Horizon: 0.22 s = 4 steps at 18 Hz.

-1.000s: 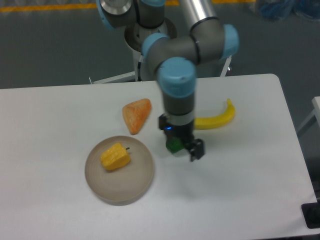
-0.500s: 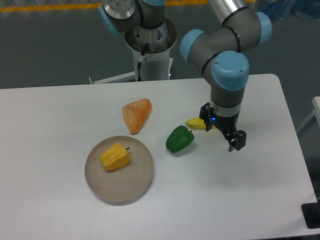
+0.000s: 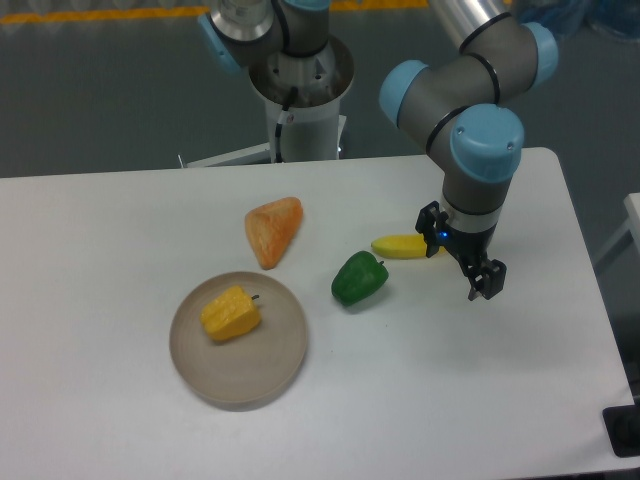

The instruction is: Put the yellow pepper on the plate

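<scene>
On the grey plate, left of centre on the white table: the yellow pepper, lying in the plate's upper-left part, small dark stem pointing right. Nothing else in the plate. Outside it, just above its rim, an orange wedge-shaped toy food; to the right, beside the rim but apart from it, a green pepper. Farther right, a banana, partly hidden behind the arm. Above the table's right side, the gripper, pointing down, holding nothing visible; whether spread or closed, cannot tell.
</scene>
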### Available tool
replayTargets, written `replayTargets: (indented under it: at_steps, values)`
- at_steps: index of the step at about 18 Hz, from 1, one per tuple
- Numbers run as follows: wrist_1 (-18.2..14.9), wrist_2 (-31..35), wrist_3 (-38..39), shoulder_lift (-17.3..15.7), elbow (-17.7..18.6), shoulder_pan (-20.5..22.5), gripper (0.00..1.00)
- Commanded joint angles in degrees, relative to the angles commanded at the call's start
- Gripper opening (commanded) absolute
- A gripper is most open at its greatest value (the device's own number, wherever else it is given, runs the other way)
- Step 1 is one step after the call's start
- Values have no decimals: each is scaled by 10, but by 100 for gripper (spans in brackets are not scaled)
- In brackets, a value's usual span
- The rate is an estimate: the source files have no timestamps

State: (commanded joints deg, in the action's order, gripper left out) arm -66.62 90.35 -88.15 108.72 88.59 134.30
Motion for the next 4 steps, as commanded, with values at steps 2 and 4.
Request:
replayTargets:
  at_steps: [2,4]
  values:
    - [-3,0,0,0,0,0,100]
    - [-3,0,0,0,2,0,100]
